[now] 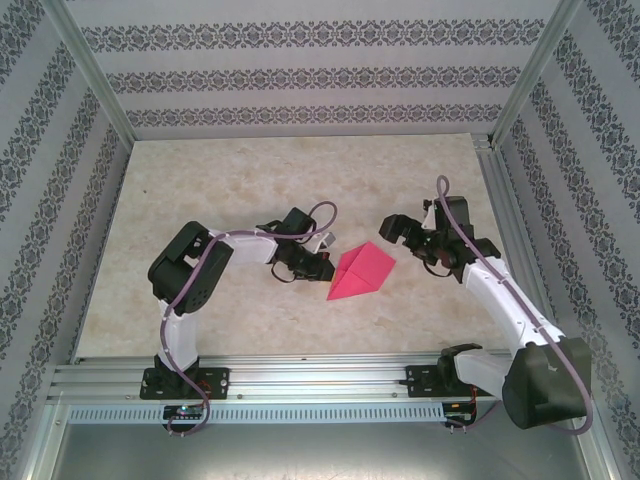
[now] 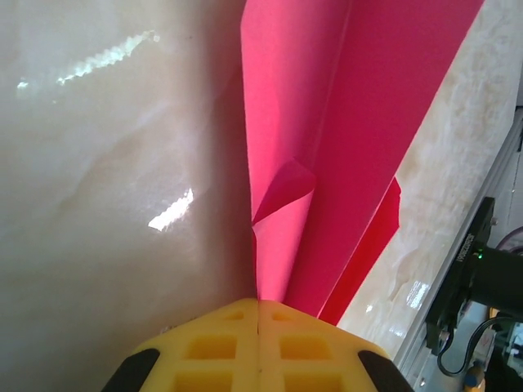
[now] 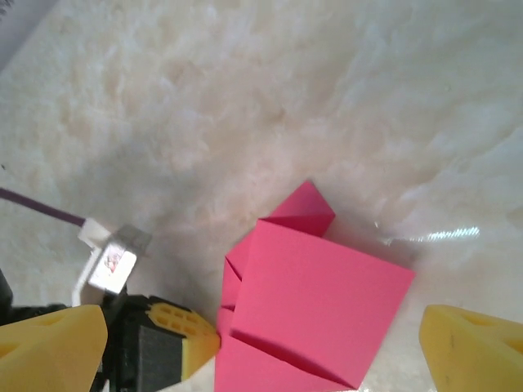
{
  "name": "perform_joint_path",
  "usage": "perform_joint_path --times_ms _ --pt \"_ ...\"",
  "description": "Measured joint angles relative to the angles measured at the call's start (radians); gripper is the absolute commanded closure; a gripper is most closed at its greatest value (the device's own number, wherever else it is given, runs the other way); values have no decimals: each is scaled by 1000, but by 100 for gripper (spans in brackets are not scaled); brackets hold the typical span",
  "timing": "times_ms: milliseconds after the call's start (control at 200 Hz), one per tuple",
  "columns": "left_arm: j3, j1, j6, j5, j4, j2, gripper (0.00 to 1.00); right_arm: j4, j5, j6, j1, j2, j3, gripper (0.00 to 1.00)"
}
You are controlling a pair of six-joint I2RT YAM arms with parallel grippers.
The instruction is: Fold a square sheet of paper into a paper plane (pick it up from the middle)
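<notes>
Presently, the folded, pointed sheet of thin magenta-pink paper (image 1: 362,270) sits on the beige marbled tabletop (image 1: 250,180) between the two arms, the left gripper (image 2: 259,304) having its jaws pinched tight on the paper's left edge, the right gripper (image 3: 263,327) poised just beside it with jaws spread wide, holding nothing.

The left arm (image 1: 185,275) is bent at the elbow and reaches to the right, the left gripper (image 1: 322,268) pressing its yellow pads (image 2: 221,347) together on the sheet of paper (image 1: 362,270). The right arm (image 1: 505,300) stretches forward and leftward, the right gripper (image 1: 393,228) with fingers (image 3: 470,347) spread wide apart.
</notes>
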Motion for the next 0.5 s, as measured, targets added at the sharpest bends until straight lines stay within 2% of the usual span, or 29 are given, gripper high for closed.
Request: perform_joint_path --times_ms 75,110,180,240,285,330,420,500 --pt "-28 2 -43 -1 50 -8 100 100 -50 45 -36 -6 -51 2" --pt "-45 5 -63 -1 75 -14 90 142 -78 64 -49 0 -77 2" --pt "-75 10 -92 -10 106 -26 78 183 -136 94 -71 41 -103 2" --pt "-86 14 -108 -10 118 -36 57 188 -164 99 -72 93 -102 2" --pt "-88 14 -116 -8 128 -53 51 187 -178 101 -67 123 -102 2" --pt "-90 14 -118 -12 132 -71 40 186 -187 101 -61 141 -102 2" --pt "-92 14 -101 -15 141 -105 28 185 -197 101 -55 148 -102 2" --pt "-90 14 -81 -11 142 -114 25 186 -200 101 -49 149 -99 2"
